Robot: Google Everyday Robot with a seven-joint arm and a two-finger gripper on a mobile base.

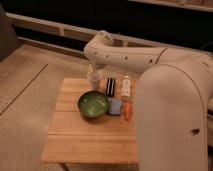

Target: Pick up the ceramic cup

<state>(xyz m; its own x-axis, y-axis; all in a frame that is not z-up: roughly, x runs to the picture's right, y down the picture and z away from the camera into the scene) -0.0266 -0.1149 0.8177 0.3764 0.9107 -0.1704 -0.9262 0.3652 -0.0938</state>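
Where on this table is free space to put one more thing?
The front half of the table, before the green bowl, is bare; also the strip left of it. Crowded: back row, ceramic cup to white bottle, gripper at the cup.

Light is dim and warm, falling from above: it catches the top of the white arm (130, 57) and its broad housing at 4 o'clock, the brightest surfaces, while the wall across 12 o'clock sinks to near black. The wooden table (75, 135) glows an even amber without hard glare, the green bowl (93, 104) shows a faint sheen inside its rim, and the floor at 9 o'clock is a muted tan. The gripper (91, 68) hangs in the arm's shaded underside at 11 o'clock from centre, just above the pale ceramic cup (94, 80).
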